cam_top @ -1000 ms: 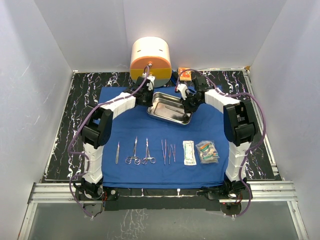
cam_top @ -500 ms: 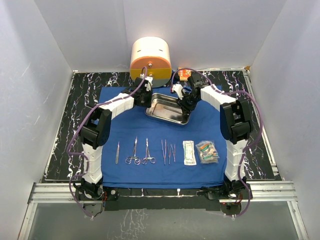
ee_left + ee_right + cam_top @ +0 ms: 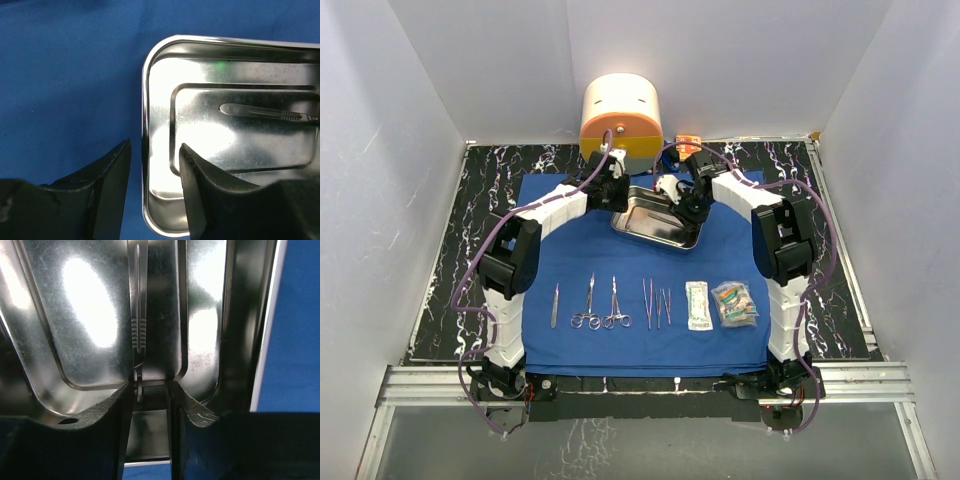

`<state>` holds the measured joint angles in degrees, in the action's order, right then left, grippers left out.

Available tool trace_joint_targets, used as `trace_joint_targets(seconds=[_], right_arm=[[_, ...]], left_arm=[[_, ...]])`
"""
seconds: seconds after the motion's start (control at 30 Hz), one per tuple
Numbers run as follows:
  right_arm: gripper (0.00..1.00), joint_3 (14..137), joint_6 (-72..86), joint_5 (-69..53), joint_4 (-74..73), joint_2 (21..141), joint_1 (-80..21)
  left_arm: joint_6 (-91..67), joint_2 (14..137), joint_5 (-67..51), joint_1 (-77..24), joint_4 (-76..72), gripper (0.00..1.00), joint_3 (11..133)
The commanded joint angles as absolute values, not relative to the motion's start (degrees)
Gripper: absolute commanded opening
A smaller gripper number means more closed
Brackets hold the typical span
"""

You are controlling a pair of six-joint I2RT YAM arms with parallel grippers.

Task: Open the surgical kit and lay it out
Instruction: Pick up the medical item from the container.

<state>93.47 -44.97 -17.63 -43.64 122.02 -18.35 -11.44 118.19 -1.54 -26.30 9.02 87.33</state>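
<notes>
While straddling tray (image 3: 210,150) rim: left claw (image 3: 152,170) | right claw (image 3: 150,405) over scalpel (image 3: 136,315)

We are not seeing any words or numbers we can read on anything in these pictures.

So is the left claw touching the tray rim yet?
Cannot tell. In the left wrist view the left claw straddles the steel tray rim, one finger on each side, but no contact or gap shows plainly.
</notes>
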Motion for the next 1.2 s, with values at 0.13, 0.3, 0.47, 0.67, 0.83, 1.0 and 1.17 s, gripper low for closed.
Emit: trace_joint_targets(seconds=[0.13,0.3,0.47,0.67,0.83,1.0,1.17], right_arm=[[0.26,97.0,-47.1,-12.9,-45.7,123.6,-20.0],[0.19,97.8,-47.6,-12.2,-47.1,124.3,-20.3],[0.12,97.6,-47.6,-12.0,-47.7,124.7,-20.5],[0.01,98.1,-47.9,-11.6,-48.0,124.7,-20.6],[0.00,99.2,-47.9,-12.2,-48.0,124.3,-20.6],[0.00,100.7,-47.6,-15.0,-47.9,123.0,-20.3],[0.00,101.4,-46.3,-18.9,-47.2,121.7,-19.5]], left_arm=[[-11.8,113.1,-2.2,-26.0,9.2,0.43,89.4],[-12.0,113.2,-2.0,-26.0,9.2,0.44,89.5],[-12.0,113.2,-1.8,-26.0,9.2,0.44,89.6],[-11.9,112.8,-1.3,-26.0,9.5,0.45,89.7],[-11.7,112.4,-1.7,-25.9,10.1,0.46,90.7],[-12.0,111.5,-3.0,-25.8,9.9,0.50,90.8],[-11.9,110.3,-7.3,-24.8,8.3,0.54,90.1]])
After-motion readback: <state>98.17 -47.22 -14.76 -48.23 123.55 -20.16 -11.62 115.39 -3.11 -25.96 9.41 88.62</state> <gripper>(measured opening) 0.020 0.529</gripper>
